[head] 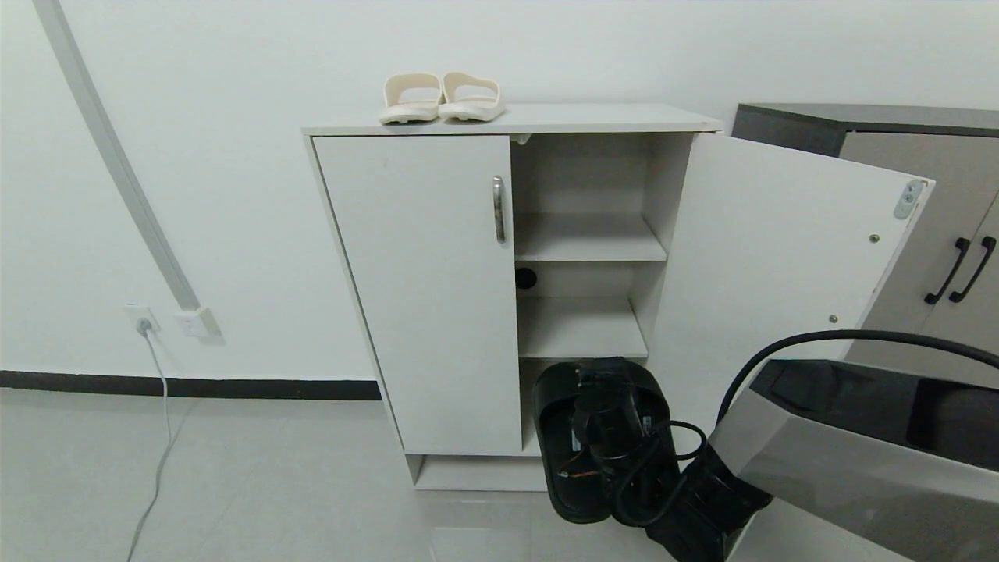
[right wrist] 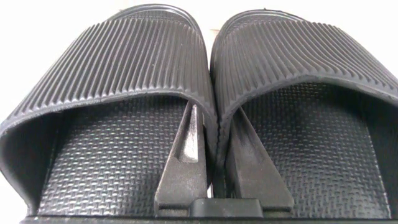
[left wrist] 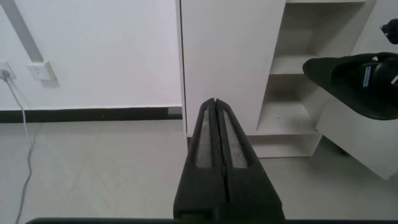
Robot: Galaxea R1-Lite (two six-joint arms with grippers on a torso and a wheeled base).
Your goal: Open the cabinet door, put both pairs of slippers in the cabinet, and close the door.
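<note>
Between the right gripper's (right wrist: 214,124) fingers, the adjoining inner walls of the black slippers (right wrist: 124,81) are clamped. The pair is held before the cabinet's (head: 421,297) open right half, toes just under the lower shelf's (head: 581,328) front edge, long axis judged to point inward. The left gripper (left wrist: 214,109) is pressed together, well apart. The cream slippers (head: 442,97) are set at the cabinet top's front edge, leftward.

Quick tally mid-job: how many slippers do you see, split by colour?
Black ribbed rubber slippers: 2, clamped in the right claw before the white cabinet's open half.
Cream open-toe slippers: 2, on the cabinet top.
Total: 4 slippers.
</note>
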